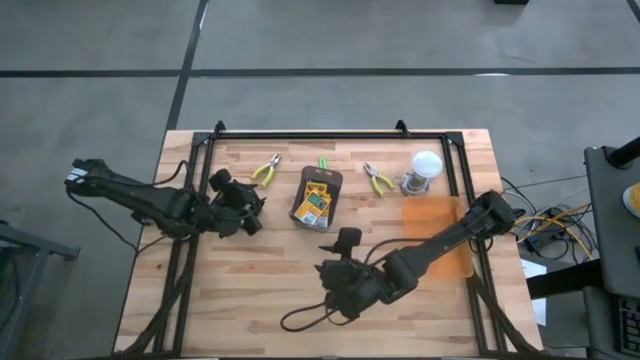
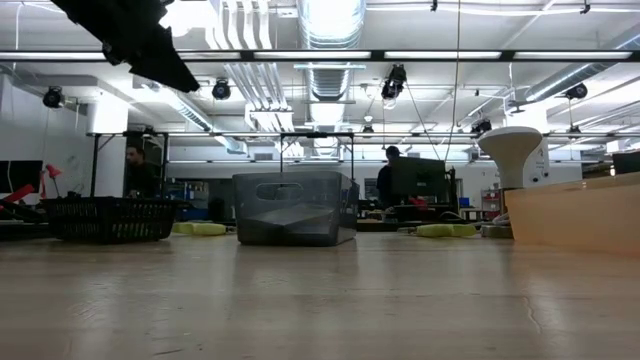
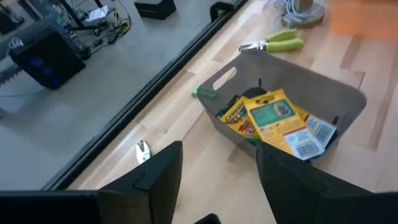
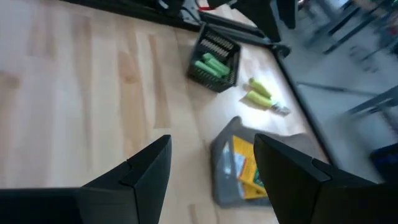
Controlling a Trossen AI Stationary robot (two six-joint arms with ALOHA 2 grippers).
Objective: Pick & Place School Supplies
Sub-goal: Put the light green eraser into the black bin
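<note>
"Crayola" on a crayon box (image 3: 239,114) in the tray (image 3: 348,99); other print too small.

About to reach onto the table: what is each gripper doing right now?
Left gripper: open, holding nothing, beside the tray.
Right gripper: open, holding nothing, near the table's front.

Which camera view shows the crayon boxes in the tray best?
The left wrist view: crayon boxes fill the grey tray close up. High view shows them small, right wrist view partly, low view only the tray's wall.
</note>
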